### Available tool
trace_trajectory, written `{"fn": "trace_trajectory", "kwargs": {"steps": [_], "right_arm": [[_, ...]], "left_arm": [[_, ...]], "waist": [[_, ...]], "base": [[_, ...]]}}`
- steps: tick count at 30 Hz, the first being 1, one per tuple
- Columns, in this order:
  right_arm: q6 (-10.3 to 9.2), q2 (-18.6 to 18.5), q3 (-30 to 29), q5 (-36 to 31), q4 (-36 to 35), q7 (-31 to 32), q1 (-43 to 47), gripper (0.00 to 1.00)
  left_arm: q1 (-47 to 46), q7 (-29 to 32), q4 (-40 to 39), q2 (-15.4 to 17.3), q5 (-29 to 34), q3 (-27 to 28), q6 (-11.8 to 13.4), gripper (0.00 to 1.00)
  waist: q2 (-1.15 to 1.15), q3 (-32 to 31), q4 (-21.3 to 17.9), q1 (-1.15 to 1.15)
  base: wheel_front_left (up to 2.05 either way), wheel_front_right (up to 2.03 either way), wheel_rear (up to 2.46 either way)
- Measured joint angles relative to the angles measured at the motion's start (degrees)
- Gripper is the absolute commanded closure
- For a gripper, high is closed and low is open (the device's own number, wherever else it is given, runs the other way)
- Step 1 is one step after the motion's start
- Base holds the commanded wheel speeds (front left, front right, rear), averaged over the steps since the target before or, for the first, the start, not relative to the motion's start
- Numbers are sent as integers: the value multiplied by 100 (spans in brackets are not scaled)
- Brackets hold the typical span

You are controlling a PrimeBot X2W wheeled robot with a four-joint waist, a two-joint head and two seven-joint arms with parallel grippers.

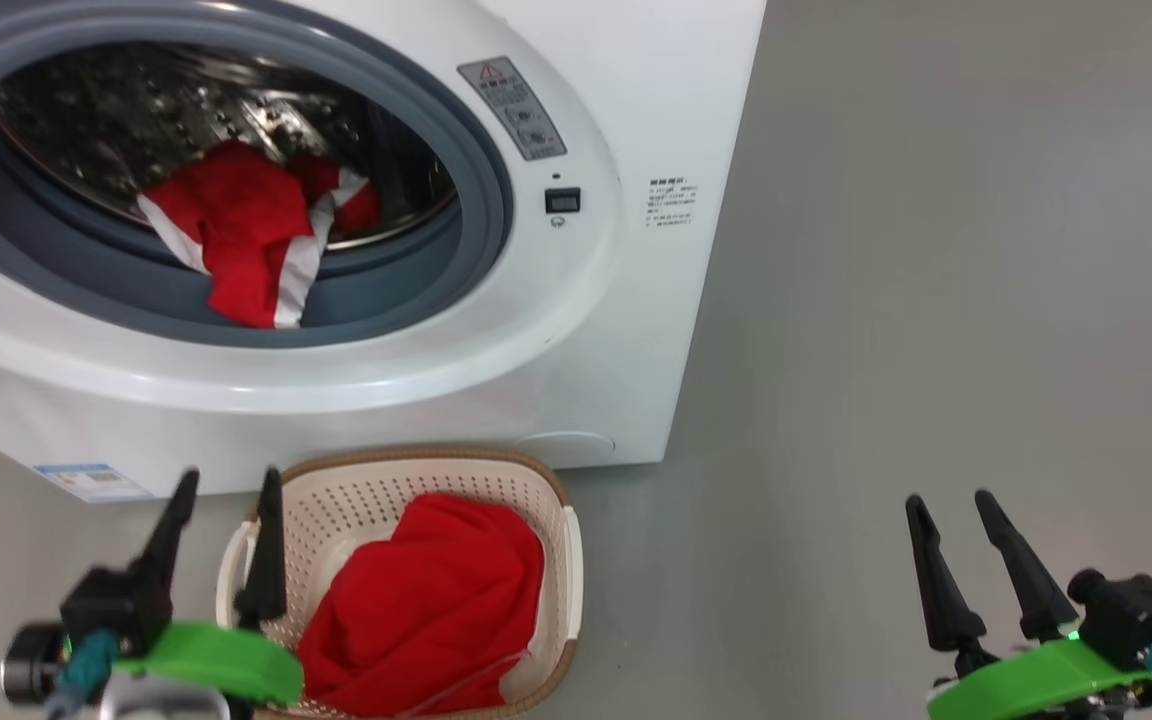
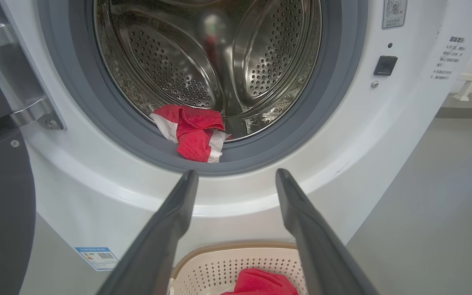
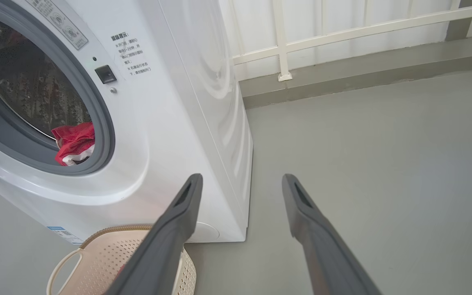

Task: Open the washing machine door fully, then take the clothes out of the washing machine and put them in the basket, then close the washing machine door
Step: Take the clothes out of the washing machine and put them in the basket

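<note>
While your left tool point(image 1: 231, 480) and right tool point(image 1: 949, 500) stand wide and empty, mind the bright red white-striped garment point(image 1: 236, 230) draped over the grey rubber gasket point(image 1: 386, 310) at the steel drum's point(image 1: 116, 110) front edge: a shallow pinch could drop it beside the cream perforated plastic basket point(image 1: 416, 458).

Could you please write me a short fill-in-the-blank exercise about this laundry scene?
The garment draped over the gasket of the washing machine is ___ with white stripes. The woven-look rim of the basket is ___. The left gripper and right gripper both stand ___, holding nothing.
Missing words: red; brown; open.
</note>
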Motion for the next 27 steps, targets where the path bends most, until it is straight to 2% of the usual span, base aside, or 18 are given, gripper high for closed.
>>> {"fn": "trace_trajectory", "kwargs": {"steps": [11, 27], "right_arm": [[0, 42, 157, -1, -34, 0, -554, 0], [0, 93, 309, -1, -83, 0, -1128, 0]], "left_arm": [[-1869, -1, 1233, 300, 406, 44, 40, 0], [-4081, -1, 3023, 959, 1072, -322, 573, 0]], "waist": [[0, 692, -148, 0], [0, 1648, -659, 0]], "base": [[0, 0, 0], [0, 0, 0]]}}
